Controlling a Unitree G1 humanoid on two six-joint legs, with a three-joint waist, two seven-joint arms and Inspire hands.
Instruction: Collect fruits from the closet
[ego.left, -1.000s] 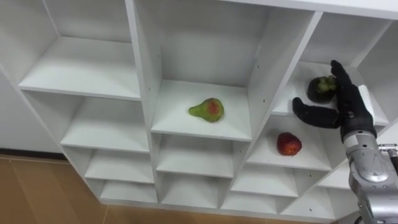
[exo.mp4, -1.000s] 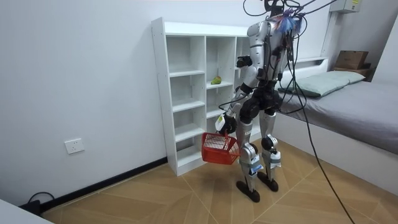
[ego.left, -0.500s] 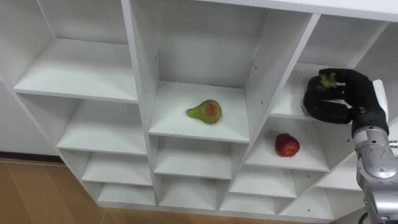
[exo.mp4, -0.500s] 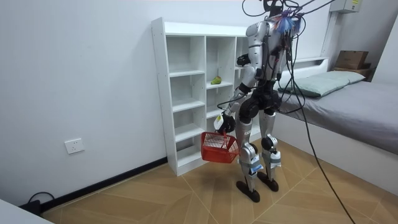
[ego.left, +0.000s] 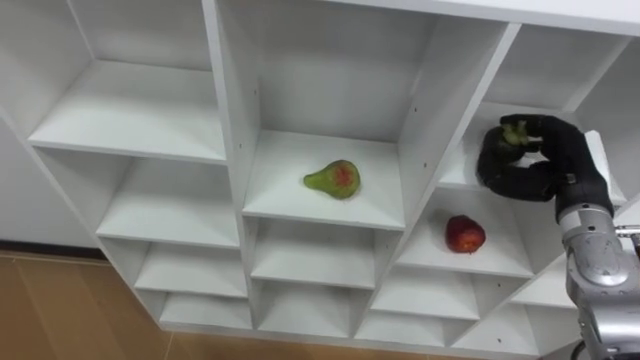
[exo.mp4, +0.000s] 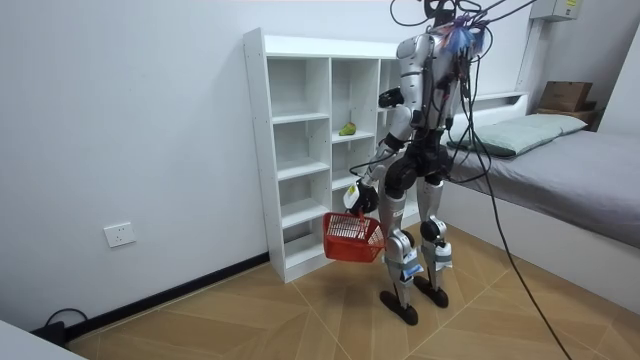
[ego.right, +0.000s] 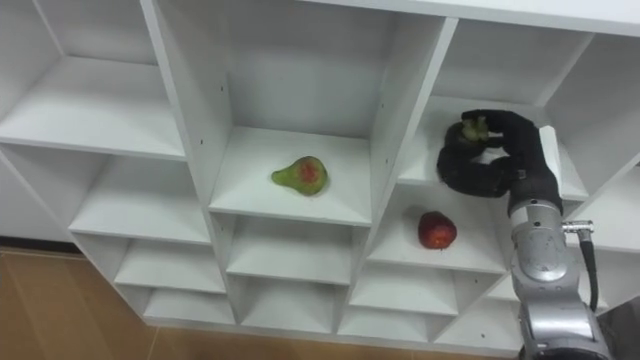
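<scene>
My right hand (ego.left: 545, 165) is clamped around the dark fruit (ego.left: 513, 132) on the closet (ego.left: 226, 150) shelf at two o'clock. A shallow hold could let it slip and miss the basket (exo.mp4: 352, 240) my left hand (exo.mp4: 357, 197) holds.

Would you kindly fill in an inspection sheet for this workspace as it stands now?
Surface: white closet, open shelves.
Job's things: dark fruit gripped in right hand; pear in the middle column; red apple in the right column, below that hand.
Clutter: nothing seen.
Hands: right hand curled round the dark fruit; left hand carries red basket.
Cables: dark cord on floor by wall.
Surroundings: bed, wall socket.
</scene>
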